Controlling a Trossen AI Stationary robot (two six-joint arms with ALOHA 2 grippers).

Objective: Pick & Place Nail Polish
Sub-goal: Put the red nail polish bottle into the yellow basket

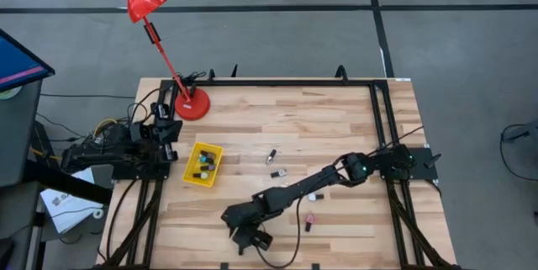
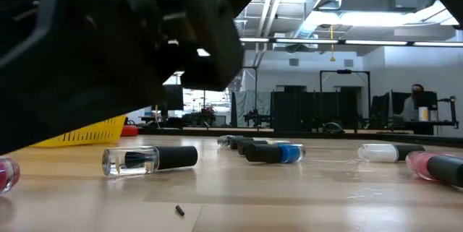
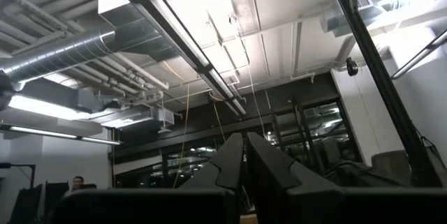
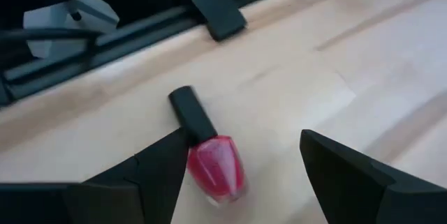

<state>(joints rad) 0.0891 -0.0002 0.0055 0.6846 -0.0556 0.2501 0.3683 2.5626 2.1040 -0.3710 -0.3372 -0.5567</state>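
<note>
While the right arm stretches across the worktop (image 1: 336, 127) in the high view, we log its right end effector (image 1: 252, 238) low at the near edge, well away from the yellow bin (image 1: 204, 166) and on the far side of it from the red lamp (image 1: 160, 34). Bin already holds a few nail polish bottles, count unclear. Loose ones outside it: two just past the bin toward the middle (image 1: 275, 164), one beside the right arm's forearm (image 1: 316, 195), one pink bottle (image 1: 309, 220) near the right end effector. Left arm parked beside the bin, by the lamp base.

Low view: dark arm bulk fills the upper left. Bottles lying on their sides: a clear bottle with black cap (image 2: 150, 159) in front of the bin (image 2: 94, 132), a blue one (image 2: 275, 152) farther from it, a pale one (image 2: 391, 152) and a pink one (image 2: 438, 167) farthest off.

Left wrist view: left end effector (image 3: 244, 165) clenched, nothing in it, aimed at the ceiling.

Right wrist view: right end effector (image 4: 241, 168) spread wide, released, a red glitter bottle (image 4: 209, 158) lying flat between the fingers, close against one finger, not gripped.

Progress call: partway. Some bottles binned, at least five or so left loose; this red one looks like the next pick, with carry and drop in the bin to follow.
</note>
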